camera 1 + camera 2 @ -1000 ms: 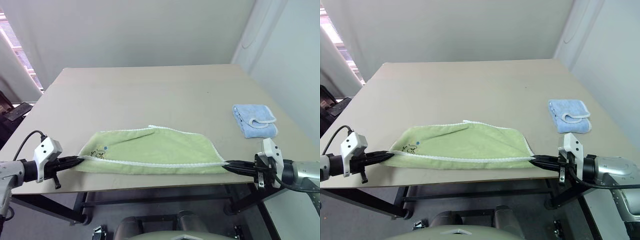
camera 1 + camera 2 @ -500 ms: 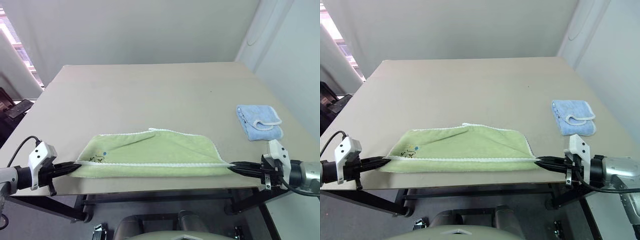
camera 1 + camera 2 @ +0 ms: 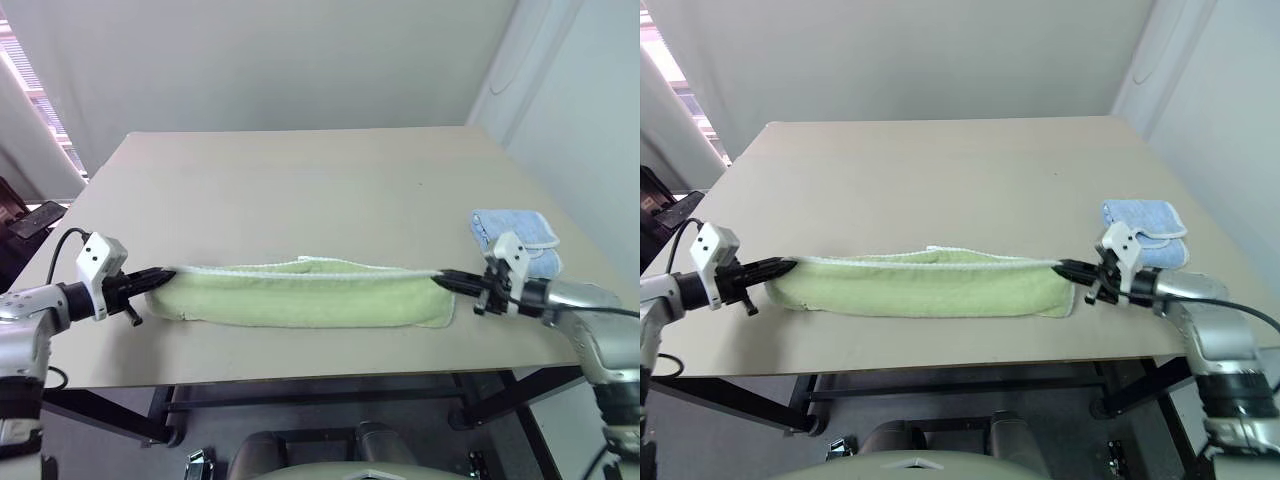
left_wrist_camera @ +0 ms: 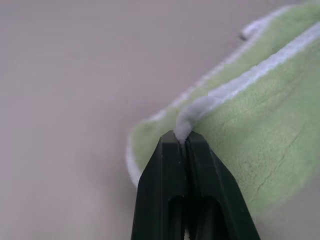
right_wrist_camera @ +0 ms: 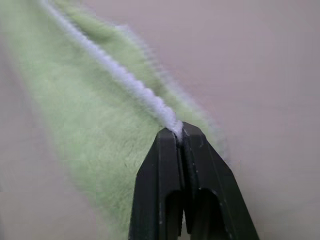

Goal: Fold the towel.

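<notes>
While both hands pinch the towel (image 3: 300, 297), a blue cloth (image 3: 515, 238) lies beside the right hand (image 3: 438, 279).

A beige table (image 3: 300, 190) stands before plain white walls (image 3: 260, 60).

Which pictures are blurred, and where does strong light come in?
Right wrist view: the towel is smeared by blur, while the right pincer stays sharp. Left wrist view: the towel's far edge is soft. Left eye view: bright light glares from the window at the upper left.
</notes>
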Action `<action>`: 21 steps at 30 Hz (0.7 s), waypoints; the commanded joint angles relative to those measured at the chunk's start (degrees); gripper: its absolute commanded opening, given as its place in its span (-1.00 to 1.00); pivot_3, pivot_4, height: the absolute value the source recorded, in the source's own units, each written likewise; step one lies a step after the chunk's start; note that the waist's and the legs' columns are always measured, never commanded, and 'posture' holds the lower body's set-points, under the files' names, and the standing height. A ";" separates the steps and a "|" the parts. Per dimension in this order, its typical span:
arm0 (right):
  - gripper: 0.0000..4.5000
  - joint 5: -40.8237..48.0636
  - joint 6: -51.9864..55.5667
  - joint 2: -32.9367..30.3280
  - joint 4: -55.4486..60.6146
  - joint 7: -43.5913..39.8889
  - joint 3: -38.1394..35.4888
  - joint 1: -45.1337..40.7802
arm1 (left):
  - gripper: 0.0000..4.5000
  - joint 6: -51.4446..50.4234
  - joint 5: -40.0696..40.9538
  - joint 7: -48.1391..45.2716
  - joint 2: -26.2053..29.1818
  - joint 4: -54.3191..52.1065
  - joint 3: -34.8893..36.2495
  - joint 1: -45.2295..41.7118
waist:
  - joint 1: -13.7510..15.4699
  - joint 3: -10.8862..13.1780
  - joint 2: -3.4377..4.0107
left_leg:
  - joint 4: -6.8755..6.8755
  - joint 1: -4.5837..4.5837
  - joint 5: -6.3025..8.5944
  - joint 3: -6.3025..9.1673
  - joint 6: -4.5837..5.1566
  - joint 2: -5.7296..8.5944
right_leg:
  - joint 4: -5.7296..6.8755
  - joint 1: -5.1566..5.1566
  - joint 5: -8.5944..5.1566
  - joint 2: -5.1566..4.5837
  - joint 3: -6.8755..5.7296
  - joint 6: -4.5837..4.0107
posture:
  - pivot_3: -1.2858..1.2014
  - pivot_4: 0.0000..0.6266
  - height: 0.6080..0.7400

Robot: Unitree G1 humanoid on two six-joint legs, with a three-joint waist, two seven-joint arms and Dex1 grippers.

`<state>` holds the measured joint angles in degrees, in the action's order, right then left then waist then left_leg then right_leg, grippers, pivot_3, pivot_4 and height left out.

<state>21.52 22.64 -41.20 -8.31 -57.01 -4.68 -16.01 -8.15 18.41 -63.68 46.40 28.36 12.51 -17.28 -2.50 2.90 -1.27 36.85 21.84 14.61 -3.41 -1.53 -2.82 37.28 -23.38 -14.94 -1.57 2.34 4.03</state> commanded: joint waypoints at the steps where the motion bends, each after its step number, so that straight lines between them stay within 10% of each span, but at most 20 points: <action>1: -1.00 -2.62 -2.19 1.36 -5.71 2.27 0.39 -4.51 | -1.00 3.74 -2.30 1.33 -0.85 5.47 -0.87 -4.18 | 0.05 0.00 0.01 | 0.00 0.07 0.00 0.03 0.00 -0.02 | 0.04 -0.08 0.00 0.05 -0.02 0.00 | 0.03 -1.00 0.83; 15: -1.00 -6.94 -3.50 8.15 -21.39 7.51 1.76 -13.87 | -1.00 11.19 -6.15 3.98 -6.98 20.99 -2.80 -12.49 | -0.14 0.00 0.02 | 0.38 0.31 -0.01 0.06 0.01 -0.03 | 0.20 -0.19 0.15 0.09 -0.01 0.21 | 0.03 -1.00 0.83; 21: -0.69 -5.92 -1.57 8.73 -20.41 6.71 1.42 -14.17 | -0.25 11.12 -5.49 5.41 -7.39 23.74 -1.46 -14.09 | -0.02 0.00 0.01 | 0.40 0.34 -0.01 0.09 0.01 -0.03 | 0.22 -0.19 0.15 0.09 -0.02 0.22 | 0.03 -1.00 0.83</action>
<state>14.61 21.00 -32.54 -30.48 -50.16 -1.54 -28.30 1.81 12.24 -58.59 38.58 52.17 9.88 -29.45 -2.52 2.90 -1.26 37.25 22.19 14.59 -3.33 -1.51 -2.84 37.50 -23.57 -14.79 -1.48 2.33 4.25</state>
